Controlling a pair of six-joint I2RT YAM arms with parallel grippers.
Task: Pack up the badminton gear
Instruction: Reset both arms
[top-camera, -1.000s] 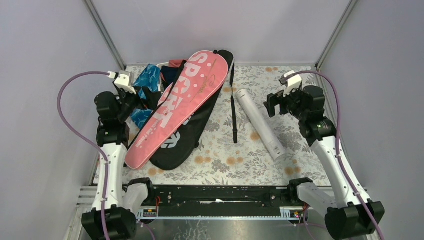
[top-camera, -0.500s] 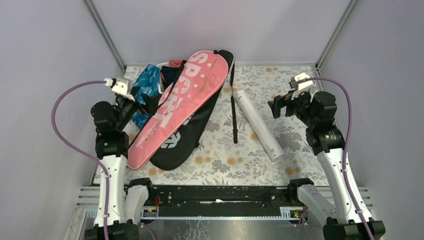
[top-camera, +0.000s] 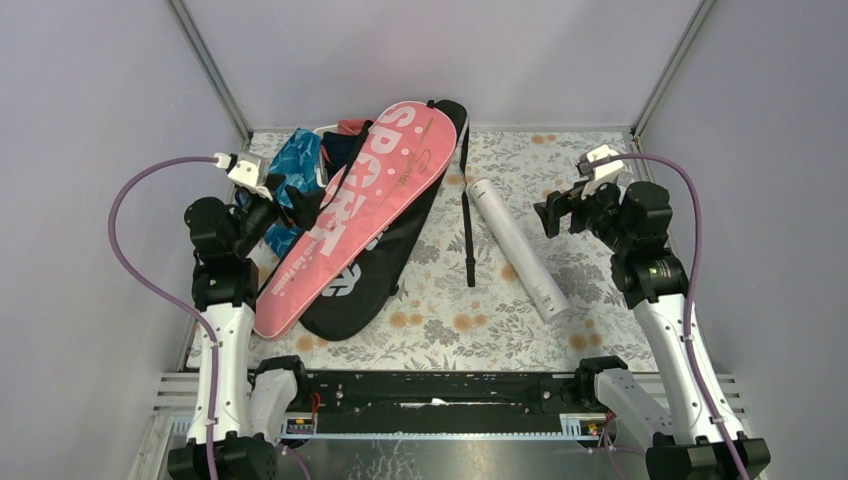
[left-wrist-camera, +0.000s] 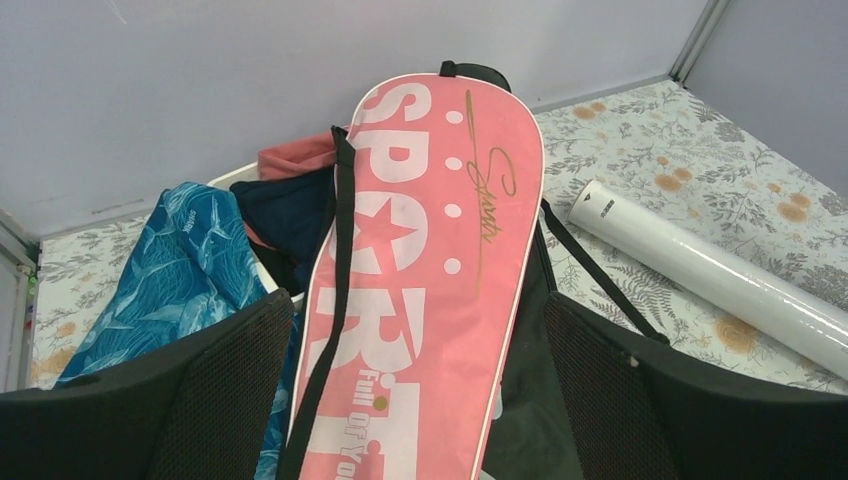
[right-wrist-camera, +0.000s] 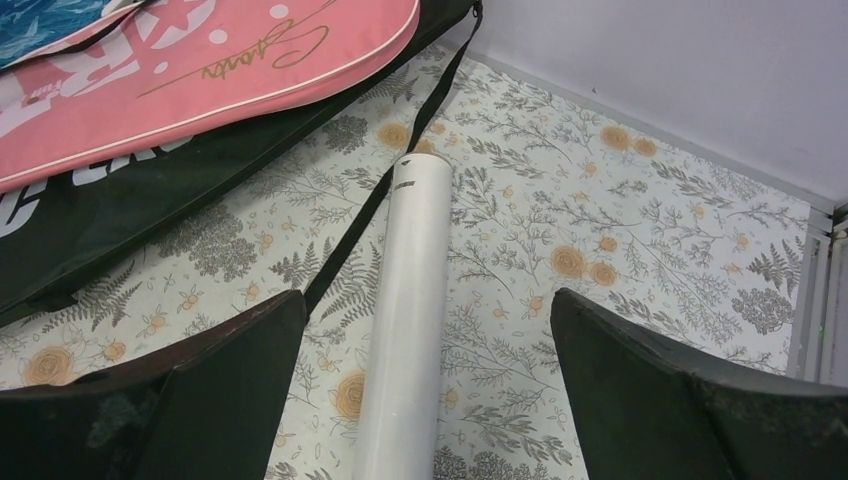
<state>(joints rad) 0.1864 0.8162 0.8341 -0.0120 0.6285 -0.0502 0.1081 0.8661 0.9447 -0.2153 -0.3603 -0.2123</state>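
Note:
The pink "SPORT" bag (top-camera: 350, 215) lies diagonally on top of the black bag (top-camera: 385, 265). My left gripper (top-camera: 295, 200) is open and empty, held above the pink bag's left edge; in the left wrist view the pink bag (left-wrist-camera: 430, 260) lies between the wide fingers (left-wrist-camera: 220, 390). The white shuttlecock tube (top-camera: 520, 248) lies on the table to the right. My right gripper (top-camera: 558, 212) is open and empty above and right of the tube, and the tube (right-wrist-camera: 410, 300) runs between its fingers (right-wrist-camera: 660, 400) in the right wrist view. No rackets are in view.
A white basket (left-wrist-camera: 235, 178) with navy, red and blue patterned clothes (top-camera: 295, 155) stands at the back left, partly under the bags. A black strap (top-camera: 467, 230) lies between the bags and the tube. Walls close in the floral table (top-camera: 600, 290) on three sides.
Both arms have kept nearly the same pose. My left gripper is still over the pink bag's edge. My right gripper has shifted slightly right. The bags and tube have not moved.

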